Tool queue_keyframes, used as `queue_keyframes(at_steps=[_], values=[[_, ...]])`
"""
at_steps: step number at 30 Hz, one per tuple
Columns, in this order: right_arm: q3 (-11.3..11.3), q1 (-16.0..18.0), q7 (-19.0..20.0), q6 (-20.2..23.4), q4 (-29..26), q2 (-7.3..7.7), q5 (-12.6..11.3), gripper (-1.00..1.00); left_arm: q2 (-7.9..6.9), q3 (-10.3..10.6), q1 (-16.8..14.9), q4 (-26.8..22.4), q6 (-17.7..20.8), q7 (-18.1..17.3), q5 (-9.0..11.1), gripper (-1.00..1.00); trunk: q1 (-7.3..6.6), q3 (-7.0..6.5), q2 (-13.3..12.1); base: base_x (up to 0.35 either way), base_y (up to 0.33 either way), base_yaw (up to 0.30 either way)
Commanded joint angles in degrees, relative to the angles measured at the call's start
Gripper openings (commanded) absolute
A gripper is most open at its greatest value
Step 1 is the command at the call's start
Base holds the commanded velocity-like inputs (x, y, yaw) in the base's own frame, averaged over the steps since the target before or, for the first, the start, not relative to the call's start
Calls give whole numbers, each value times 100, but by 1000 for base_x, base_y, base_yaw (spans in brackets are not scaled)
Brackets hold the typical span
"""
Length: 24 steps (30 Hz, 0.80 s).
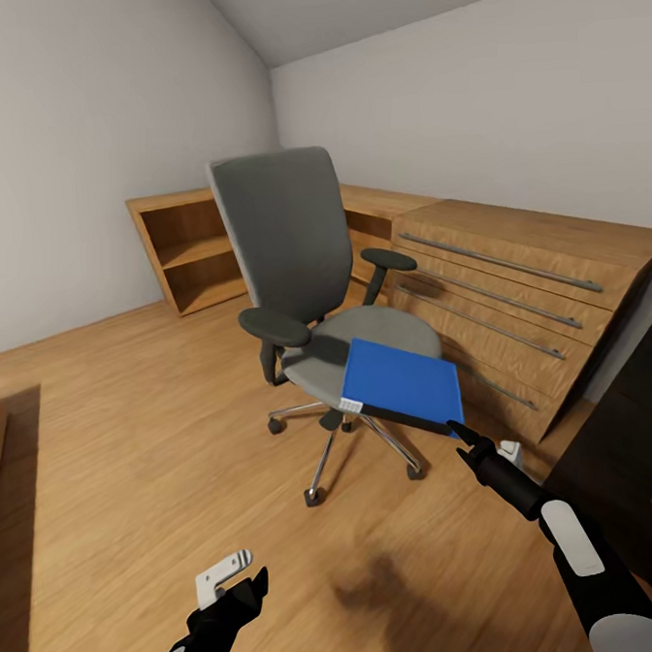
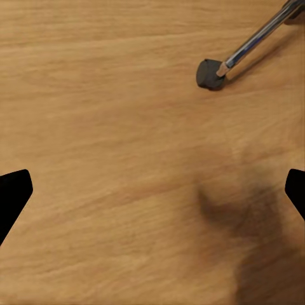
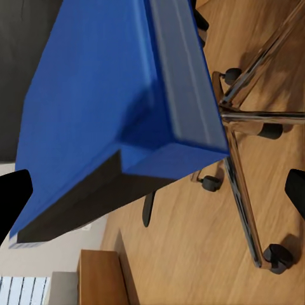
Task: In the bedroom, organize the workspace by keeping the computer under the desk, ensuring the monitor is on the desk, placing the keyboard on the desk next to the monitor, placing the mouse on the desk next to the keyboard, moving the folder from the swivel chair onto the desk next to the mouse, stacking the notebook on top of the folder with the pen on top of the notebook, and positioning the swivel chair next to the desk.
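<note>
Bedroom, wood floor: the flat blue box-style folder (image 1: 402, 385) sits at the near right edge of the grey padded swivel chair (image 1: 297, 260), its near corner jutting past the seat toward your right gripper (image 1: 457, 433). The gripper tip is at that corner; in the right wrist view the folder (image 3: 108, 114) fills the space ahead and the two dark fingertips (image 3: 13, 202) stand wide apart at the frame's sides, holding nothing yet.

Looks stiff, light-ish, smooth-faced, so prob. slippery. Best bet: pinch across the thin overhanging edge near the spine, not the broad face, and keep it level so it doesn't swing.

Your left gripper (image 1: 237, 577) hangs low over bare floor, spread open, empty; one chrome chair leg with black caster (image 2: 211, 72) shows in its wrist view.

Wooden drawer unit (image 1: 518, 293) stands behind the chair, right.
</note>
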<state>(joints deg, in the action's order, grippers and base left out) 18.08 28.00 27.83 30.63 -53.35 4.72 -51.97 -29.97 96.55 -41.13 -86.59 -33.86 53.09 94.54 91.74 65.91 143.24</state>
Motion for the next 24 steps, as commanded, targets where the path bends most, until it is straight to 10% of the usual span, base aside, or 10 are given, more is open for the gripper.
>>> queue_keyframes(at_steps=[1,24], values=[[13,4,4,48,0,-1,-33,100,3,13,-9,-7,-15,13,11,100,-1,5,2,1,1,0],[18,4,4,48,0,-2,-33,100,139,13,-9,204,-15,16,-6,100,-1,5,2,70,0,0]])
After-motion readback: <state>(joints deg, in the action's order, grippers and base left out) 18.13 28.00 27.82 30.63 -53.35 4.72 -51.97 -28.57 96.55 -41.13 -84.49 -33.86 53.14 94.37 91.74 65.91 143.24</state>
